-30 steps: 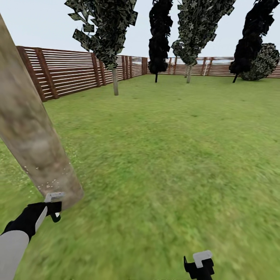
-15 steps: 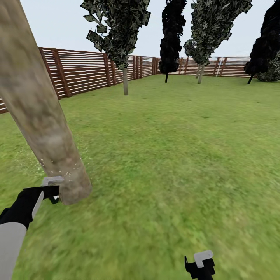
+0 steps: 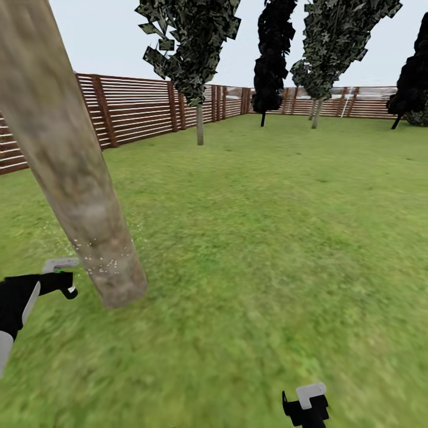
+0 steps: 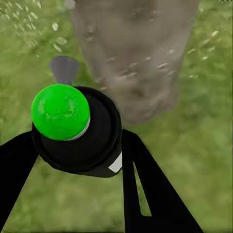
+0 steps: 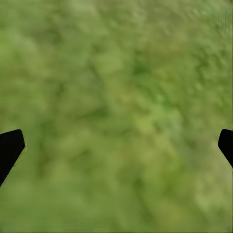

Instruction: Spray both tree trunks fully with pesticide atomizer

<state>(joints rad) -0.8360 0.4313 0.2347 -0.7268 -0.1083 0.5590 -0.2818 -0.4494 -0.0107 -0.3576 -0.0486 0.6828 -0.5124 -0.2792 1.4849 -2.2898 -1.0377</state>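
The atomizer (image 4: 77,131), a black bottle with a green cap, sits clamped between the two black fingers (image 4: 145,194) of the left gripper (image 3: 59,279), which is closed around its body; in the head view it shows at the left edge of the frame, its grey nozzle (image 3: 59,263) pointing toward the trunk. Just beside it rises the thick grey-beige tree trunk (image 3: 77,178), leaning from the upper left down to the grass (image 3: 249,249). Tiny pale specks of pesticide (image 3: 101,264) dot the bark near its base. At the bottom of the head view the right gripper (image 3: 304,405) hangs over the lawn; in its wrist view the fingertips (image 5: 9,145) stand wide apart with nothing between them. Farther back, a brown slatted fence (image 3: 142,107) rings the lawn, with dark trees (image 3: 273,53) before it.
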